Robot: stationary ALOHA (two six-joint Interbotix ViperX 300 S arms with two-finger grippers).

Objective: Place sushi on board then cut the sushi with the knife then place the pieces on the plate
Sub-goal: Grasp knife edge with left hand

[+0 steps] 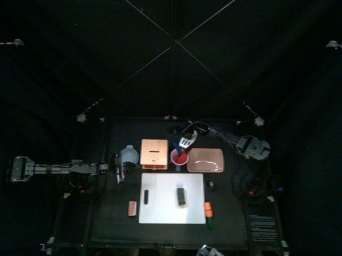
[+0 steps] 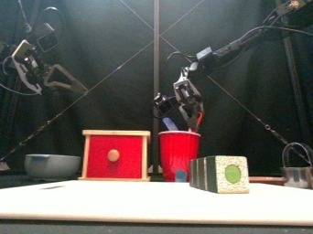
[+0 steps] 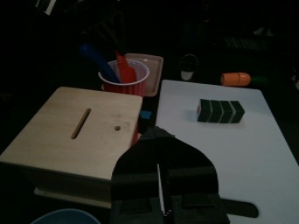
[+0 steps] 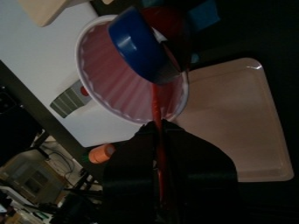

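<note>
Standing whole on the white cutting board (image 2: 110, 196) near the front edge of the bench (image 1: 107, 215), the sushi roll (image 2: 221, 174) is untouched. Behind it the right gripper (image 2: 181, 102) hangs over the red cup (image 2: 180, 155), jaws pinched on the red knife (image 4: 156, 96). The left gripper (image 3: 158, 133) hovers by the wooden box (image 2: 116, 155), jaws closed on nothing.

Red cup (image 2: 180, 155), red knife (image 3: 121, 66), blue knife (image 3: 93, 55), dark green sushi roll (image 2: 221, 174), white board (image 1: 158, 206), pink tray (image 1: 205, 160).
</note>
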